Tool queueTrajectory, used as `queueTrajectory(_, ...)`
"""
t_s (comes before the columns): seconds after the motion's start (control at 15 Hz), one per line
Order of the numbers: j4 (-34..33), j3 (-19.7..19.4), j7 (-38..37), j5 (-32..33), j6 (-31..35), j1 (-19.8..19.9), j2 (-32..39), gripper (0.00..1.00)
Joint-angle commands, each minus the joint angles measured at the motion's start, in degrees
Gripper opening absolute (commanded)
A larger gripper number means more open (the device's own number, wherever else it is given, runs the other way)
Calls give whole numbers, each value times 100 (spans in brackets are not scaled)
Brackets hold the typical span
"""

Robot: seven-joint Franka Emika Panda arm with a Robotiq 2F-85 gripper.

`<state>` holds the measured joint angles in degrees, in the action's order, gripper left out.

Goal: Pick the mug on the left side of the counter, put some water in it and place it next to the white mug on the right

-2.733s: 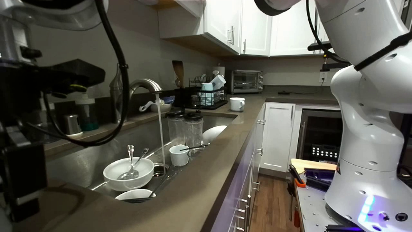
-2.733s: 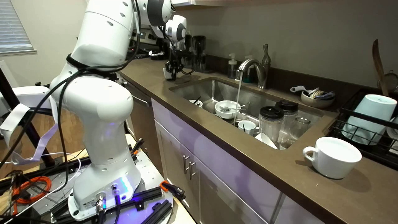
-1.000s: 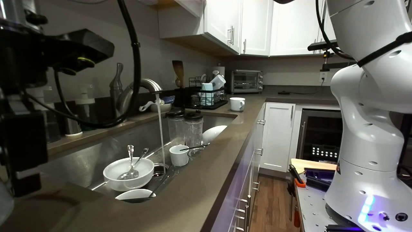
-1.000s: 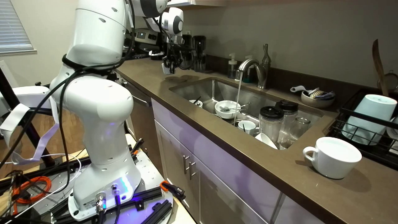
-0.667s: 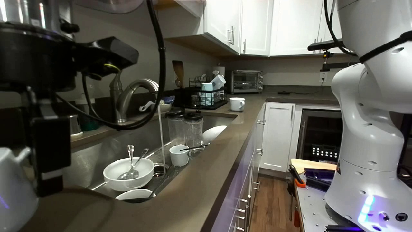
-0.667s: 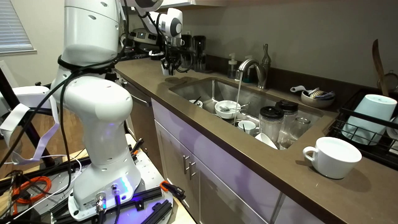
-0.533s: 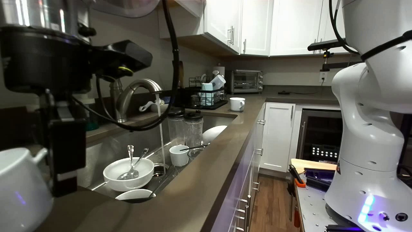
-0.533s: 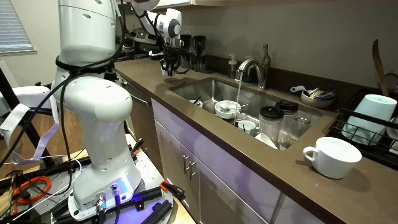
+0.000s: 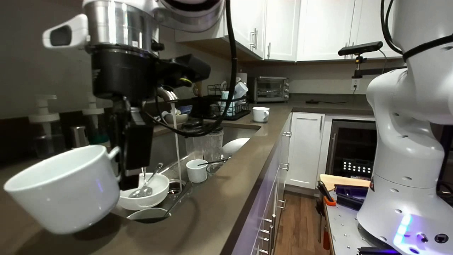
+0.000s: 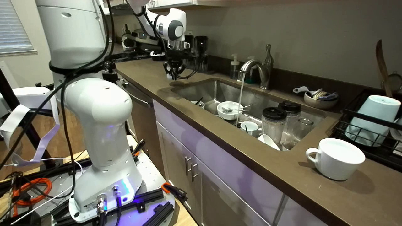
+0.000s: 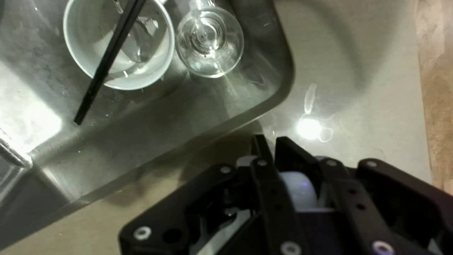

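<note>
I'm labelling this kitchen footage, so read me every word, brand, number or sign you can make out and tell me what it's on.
No text can be read in any view.
Tiny print on the robot base: too small to read.
Sticker-like white patch on the metal wrist collar: no lettering discernible.
Toaster oven: any markings too small to tell.
Held mug and white mug: no printing shows.

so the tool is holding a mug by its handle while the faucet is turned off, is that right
Not quite: the faucet is on, with water streaming from it in both exterior views. The rest is right: the tool is holding a mug by its handle.
</note>
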<state>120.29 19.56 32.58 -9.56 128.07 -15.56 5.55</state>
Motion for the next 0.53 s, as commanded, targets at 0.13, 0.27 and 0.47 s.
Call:
queueTrajectory(0.13,499,-308,93,-230,184,181,-585,6)
queueTrajectory(0.27,578,-439,99,-212,257,222,-629,6)
queueTrajectory(0.47,691,-593,89,-171,414,274,-669,6)
